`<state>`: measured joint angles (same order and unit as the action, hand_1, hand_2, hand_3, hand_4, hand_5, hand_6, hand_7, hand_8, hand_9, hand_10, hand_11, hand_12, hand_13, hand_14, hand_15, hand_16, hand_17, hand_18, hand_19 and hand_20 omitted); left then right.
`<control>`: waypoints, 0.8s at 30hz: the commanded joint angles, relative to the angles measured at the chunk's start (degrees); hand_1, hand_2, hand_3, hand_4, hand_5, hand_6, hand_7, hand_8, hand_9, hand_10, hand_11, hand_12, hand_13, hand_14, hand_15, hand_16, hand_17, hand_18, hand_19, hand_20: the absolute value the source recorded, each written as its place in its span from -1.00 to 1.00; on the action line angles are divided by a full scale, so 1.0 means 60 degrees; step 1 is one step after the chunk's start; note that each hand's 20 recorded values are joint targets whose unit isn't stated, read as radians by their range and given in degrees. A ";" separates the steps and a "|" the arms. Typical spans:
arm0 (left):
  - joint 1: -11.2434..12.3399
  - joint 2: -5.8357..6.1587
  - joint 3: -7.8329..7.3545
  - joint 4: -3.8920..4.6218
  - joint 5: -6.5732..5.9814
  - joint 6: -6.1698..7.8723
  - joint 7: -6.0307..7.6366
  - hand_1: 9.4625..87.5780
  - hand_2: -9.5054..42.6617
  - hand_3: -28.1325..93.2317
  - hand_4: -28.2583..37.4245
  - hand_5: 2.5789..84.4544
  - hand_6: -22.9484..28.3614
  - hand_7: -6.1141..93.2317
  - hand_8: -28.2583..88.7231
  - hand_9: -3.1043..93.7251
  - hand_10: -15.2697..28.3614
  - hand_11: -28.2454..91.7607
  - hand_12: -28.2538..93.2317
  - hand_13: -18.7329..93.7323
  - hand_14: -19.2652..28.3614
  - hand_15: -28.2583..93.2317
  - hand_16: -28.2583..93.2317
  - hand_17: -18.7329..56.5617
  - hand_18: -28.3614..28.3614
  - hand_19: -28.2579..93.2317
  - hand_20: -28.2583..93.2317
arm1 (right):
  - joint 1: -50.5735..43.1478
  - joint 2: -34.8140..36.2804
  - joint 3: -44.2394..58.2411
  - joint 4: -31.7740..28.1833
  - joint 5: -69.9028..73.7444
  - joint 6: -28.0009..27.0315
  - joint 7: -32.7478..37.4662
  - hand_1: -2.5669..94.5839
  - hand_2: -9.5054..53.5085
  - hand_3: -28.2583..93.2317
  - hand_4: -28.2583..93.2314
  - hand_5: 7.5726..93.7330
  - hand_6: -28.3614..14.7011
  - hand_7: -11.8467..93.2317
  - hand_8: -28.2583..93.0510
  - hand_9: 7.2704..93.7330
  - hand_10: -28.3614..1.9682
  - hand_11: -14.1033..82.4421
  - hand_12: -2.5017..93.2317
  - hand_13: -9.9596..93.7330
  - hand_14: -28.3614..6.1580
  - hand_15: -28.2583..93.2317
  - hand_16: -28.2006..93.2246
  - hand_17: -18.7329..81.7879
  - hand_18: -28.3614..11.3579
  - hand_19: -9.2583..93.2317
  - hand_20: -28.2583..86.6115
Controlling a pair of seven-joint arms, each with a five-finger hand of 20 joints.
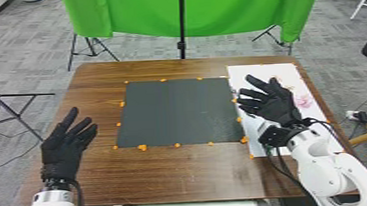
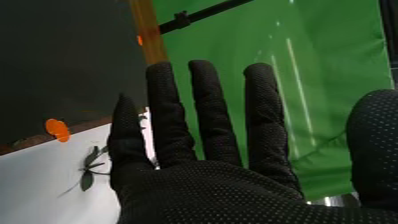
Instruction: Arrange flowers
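The left hand (image 1: 63,152) is hanging over the wooden table (image 1: 174,176), its fingers straight and slightly apart, well away from the flower. A dark square mat (image 1: 176,111) is lying between the hands. The right hand (image 1: 271,107) is hanging over a white sheet (image 1: 267,70), its fingers extended and spread. The pink flower (image 1: 304,101) is lying on that sheet, beyond those fingers; it is showing pale pink petals, and its thin stem is bearing dark, pointed leaves (image 2: 87,180).

Room over dark mat (image 1: 176,111); right hand (image 1: 274,108) blocks white sheet (image 1: 254,71) (part of it).
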<state>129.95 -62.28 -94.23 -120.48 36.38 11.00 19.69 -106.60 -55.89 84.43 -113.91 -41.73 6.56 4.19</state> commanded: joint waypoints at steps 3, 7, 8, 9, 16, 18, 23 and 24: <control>0.0071 -0.0094 -0.0023 0.0015 0.0052 -0.0044 -0.0116 -0.78 -0.38 0.77 -1.00 -0.24 0.12 -0.75 -0.65 -0.29 0.57 -0.18 -0.36 -0.32 0.93 0.31 -0.69 -0.71 1.00 0.38 -0.54 | 0.0026 0.0001 -0.0062 -0.0062 0.0025 0.0137 -0.0056 -0.69 -0.46 0.64 -1.00 -0.17 0.60 -0.52 -0.74 -0.11 0.03 -0.45 -0.65 -0.23 -0.43 0.06 -0.29 -0.69 -0.69 0.05 -0.15; 0.0090 -0.0074 -0.0025 0.0003 0.0049 -0.0027 -0.0085 -0.78 -0.38 0.77 -1.00 -0.24 0.12 -0.75 -0.65 -0.29 0.57 -0.18 -0.35 -0.32 0.93 0.31 -0.69 -0.71 1.00 0.38 -0.54 | 0.0037 0.0059 -0.0077 -0.0113 -0.0008 0.0282 -0.0068 -0.68 -0.46 0.63 -1.00 -0.17 0.60 -0.52 -0.74 -0.11 0.03 -0.45 -0.64 -0.23 -0.43 0.07 -0.29 -0.69 -0.69 0.05 -0.15; 0.0082 -0.0069 -0.0020 0.0006 0.0043 -0.0027 -0.0067 -0.78 -0.37 0.77 -1.00 -0.24 0.12 -0.75 -0.65 -0.29 0.57 -0.18 -0.35 -0.32 0.94 0.31 -0.69 -0.71 1.00 0.38 -0.54 | 0.0025 0.0145 -0.0113 -0.0171 -0.0043 0.0486 -0.0100 -0.68 -0.46 0.63 -1.00 -0.17 0.60 -0.52 -0.74 -0.11 0.03 -0.45 -0.64 -0.23 -0.43 0.07 -0.29 -0.69 -0.69 0.05 -0.15; 0.0096 -0.0036 -0.0019 -0.0002 0.0016 -0.0020 -0.0038 -0.78 -0.38 0.77 -1.00 -0.24 0.12 -0.75 -0.65 -0.29 0.57 -0.18 -0.35 -0.32 0.94 0.31 -0.69 -0.71 1.00 0.38 -0.54 | 0.0055 0.0210 -0.0177 -0.0232 0.0017 0.0802 -0.0119 -0.68 -0.46 0.63 -1.00 -0.17 0.59 -0.52 -0.74 -0.10 0.03 -0.45 -0.64 -0.23 -0.43 0.07 -0.29 -0.69 -0.69 0.05 -0.15; 0.0105 0.0075 -0.0034 -0.0010 -0.0038 0.0027 0.0143 -0.78 -0.38 0.77 -1.00 -0.24 0.12 -0.75 -0.65 -0.29 0.57 -0.18 -0.35 -0.32 0.93 0.31 -0.69 -0.71 1.00 0.38 -0.54 | -0.0019 0.0639 0.0028 -0.0678 -0.0551 0.1395 -0.0038 -0.69 -0.45 0.66 -1.00 -0.15 0.53 -0.50 -0.75 -0.06 -0.01 -0.42 -0.65 -0.19 -0.42 0.12 -0.30 -0.69 -0.68 0.06 -0.15; 0.0144 0.0122 -0.0069 -0.0036 -0.0039 0.0059 0.0195 -0.78 -0.38 0.77 -1.00 -0.24 0.12 -0.75 -0.65 -0.29 0.57 -0.18 -0.35 -0.32 0.93 0.31 -0.69 -0.71 1.00 0.38 -0.54 | -0.0141 0.0735 0.0265 -0.0933 -0.0975 0.1535 0.0363 -0.69 -0.45 0.66 -1.00 -0.15 0.51 -0.50 -0.75 -0.06 -0.02 -0.41 -0.65 -0.19 -0.43 0.13 -0.30 -0.69 -0.68 0.06 -0.14; 0.0071 0.0185 -0.0066 -0.0014 -0.0053 0.0035 0.0260 -0.78 -0.38 0.77 -1.00 -0.24 0.12 -0.75 -0.65 -0.29 0.57 -0.18 -0.36 -0.32 0.93 0.31 -0.69 -0.71 1.00 0.38 -0.54 | -0.1296 0.1240 0.1234 -0.1715 -0.2437 0.2380 0.1138 -0.68 -0.49 0.68 -1.00 -0.13 0.42 -0.49 -0.75 -0.05 -0.09 -0.39 -0.65 -0.15 -0.47 0.19 -0.32 -0.66 -0.73 0.11 -0.13; 0.0078 0.0246 -0.0057 -0.0016 -0.0078 0.0045 0.0320 -0.78 -0.37 0.77 -1.00 -0.24 0.13 -0.75 -0.65 -0.29 0.57 -0.18 -0.36 -0.32 0.93 0.31 -0.69 -0.71 1.00 0.38 -0.54 | -0.1548 0.1417 0.1394 -0.1893 -0.2811 0.2639 0.1417 -0.67 -0.50 0.68 -1.00 -0.13 0.41 -0.49 -0.75 -0.04 -0.10 -0.38 -0.65 -0.15 -0.47 0.20 -0.32 -0.66 -0.74 0.13 -0.13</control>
<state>129.97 -61.61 -94.35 -120.52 36.27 11.06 20.83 -107.71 -52.00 85.94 -119.49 -49.03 15.77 6.66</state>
